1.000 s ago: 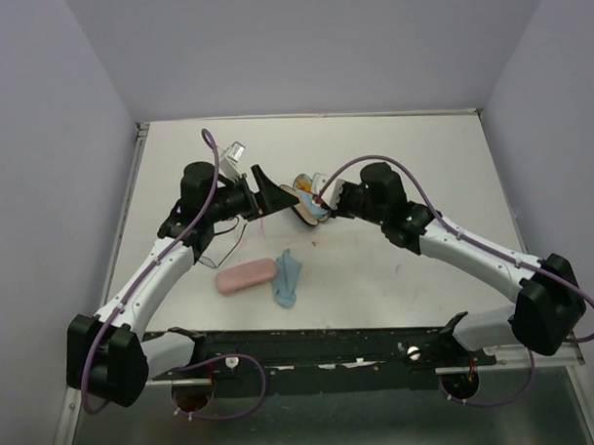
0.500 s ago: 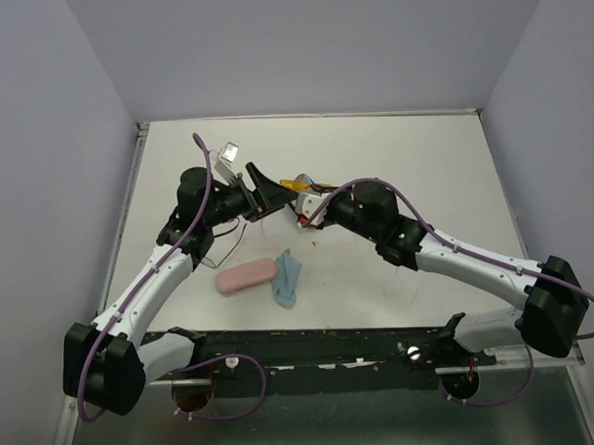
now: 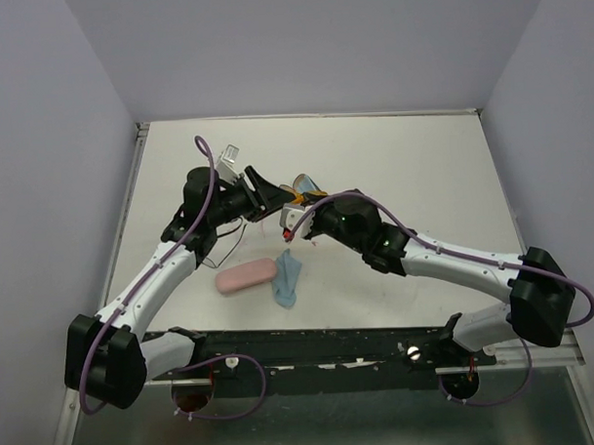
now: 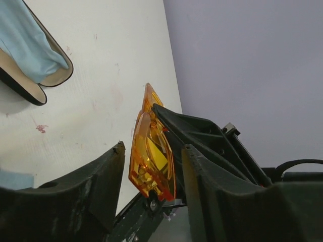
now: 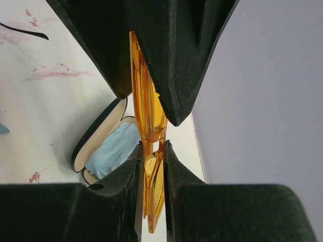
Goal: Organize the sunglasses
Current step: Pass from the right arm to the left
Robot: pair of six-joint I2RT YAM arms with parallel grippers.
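One folded orange translucent sunglasses pair aloft near desk centre, pinched by right claw inside spread left claw; toward far edge, one open black case holding one light-blue cloth; toward near edge, one pink oblong case beside second cloth.

Sunglasses: translucent orange plastic, glossy, highlights noted on the lenses. Left claw and right claw: fingers moulded in black plastic, matt, faintly grained. Surface: white, matt, scuffed and marked with red smudges. Open case: smooth black shell, lined in matt beige. Cloth inside it: light-blue fabric, soft, matt. Pink case: smooth, low sheen.
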